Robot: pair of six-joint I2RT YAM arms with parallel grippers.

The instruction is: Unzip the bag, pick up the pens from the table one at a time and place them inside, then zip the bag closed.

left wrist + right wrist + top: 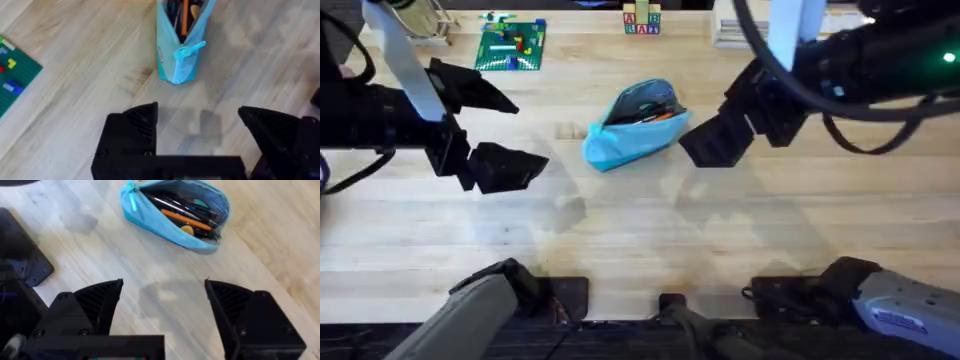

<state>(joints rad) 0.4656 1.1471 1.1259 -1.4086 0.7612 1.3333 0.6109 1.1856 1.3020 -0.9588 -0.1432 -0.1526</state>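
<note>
The light blue bag (632, 128) lies in the middle of the table (640, 230), its zipper open. Inside it, in the right wrist view, an orange pen (192, 221) and a dark pen (167, 203) lie side by side; the orange pen (184, 15) also appears in the left wrist view. The zipper pull (190, 50) hangs at the bag's left end. My left gripper (532, 133) hovers open to the left of the bag (177, 55), holding nothing. My right gripper (710, 112) is open just right of the bag (175, 230), also holding nothing.
A green brick baseplate (512, 45) with small bricks lies at the back left, and letter blocks (641, 20) stand at the back centre. Bare wood stretches in front of the bag. Arm bases line the near edge.
</note>
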